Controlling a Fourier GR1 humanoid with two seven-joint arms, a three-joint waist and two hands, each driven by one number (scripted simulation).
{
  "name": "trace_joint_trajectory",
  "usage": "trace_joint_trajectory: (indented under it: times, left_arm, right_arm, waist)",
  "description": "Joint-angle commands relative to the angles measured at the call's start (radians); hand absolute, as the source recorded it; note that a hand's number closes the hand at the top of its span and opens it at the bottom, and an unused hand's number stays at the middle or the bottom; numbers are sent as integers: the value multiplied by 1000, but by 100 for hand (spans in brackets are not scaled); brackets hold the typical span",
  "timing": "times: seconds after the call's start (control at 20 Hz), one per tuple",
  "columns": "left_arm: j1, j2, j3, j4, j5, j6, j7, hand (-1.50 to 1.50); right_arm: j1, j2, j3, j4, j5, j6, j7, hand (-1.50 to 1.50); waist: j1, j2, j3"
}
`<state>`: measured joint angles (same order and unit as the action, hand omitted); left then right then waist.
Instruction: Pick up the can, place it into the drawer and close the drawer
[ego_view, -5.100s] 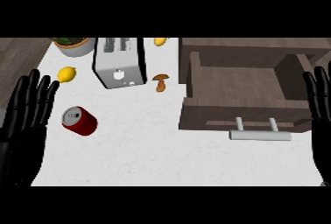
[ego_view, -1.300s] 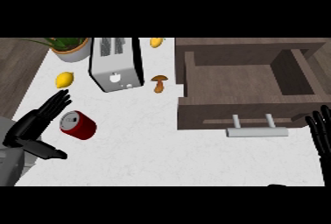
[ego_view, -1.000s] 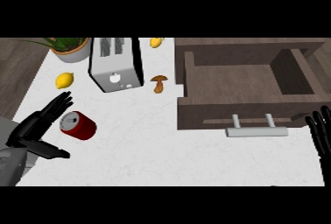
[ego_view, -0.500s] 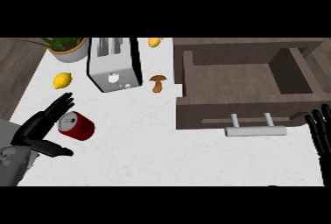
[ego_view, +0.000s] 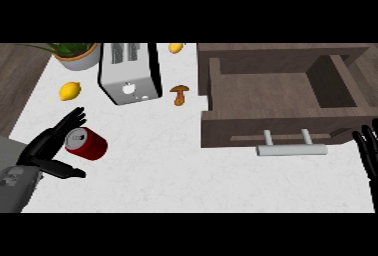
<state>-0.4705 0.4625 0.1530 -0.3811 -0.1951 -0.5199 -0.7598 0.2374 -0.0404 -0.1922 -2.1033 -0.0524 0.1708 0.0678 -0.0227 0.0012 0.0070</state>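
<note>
White counter (ego_view: 170, 170). Left hand (ego_view: 46, 150) spread, fingers behind can (ego_view: 86, 143), thumb in front, not yet closed. Can stands upright, left of toaster (ego_view: 131, 71) base, well apart from the open drawer (ego_view: 280, 95) at right. Risk: can tips over before fingers wrap it. Right hand (ego_view: 367, 152) at right edge, fingers straight, mostly cut off.

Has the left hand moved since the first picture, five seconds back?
Yes. The left hand has swung in from the counter's left edge toward the toaster side, and now sits against the can, fingers open around it.
</note>
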Motion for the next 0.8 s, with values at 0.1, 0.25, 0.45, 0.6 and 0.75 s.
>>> trace_joint_trajectory:
  times: [0.1,0.25,0.45,0.6,0.75]
  left_arm:
    - [-44,-5,-4,100,-16,-62,-124,-150]
    - [-85,-14,-9,136,-23,-59,-102,-150]
    - [-103,-59,-6,144,-15,-19,-86,-150]
    - [-97,-72,-27,130,-25,-49,-101,-150]
    - [-108,-77,-35,127,-32,-31,-103,-150]
  right_arm:
    - [2,-8,-9,-38,-11,4,34,-150]
    - [24,-10,-23,-9,-25,25,9,-150]
    - [13,-38,-71,-27,-94,47,33,-150]
    - [23,1,-23,-22,-9,18,-5,-150]
    - [105,38,26,-54,15,39,-43,-150]
  waist:
    - [-5,7,-10]
    - [-8,8,-10]
    - [-7,6,-10]
    - [-1,5,-9]
    - [-3,4,-9]
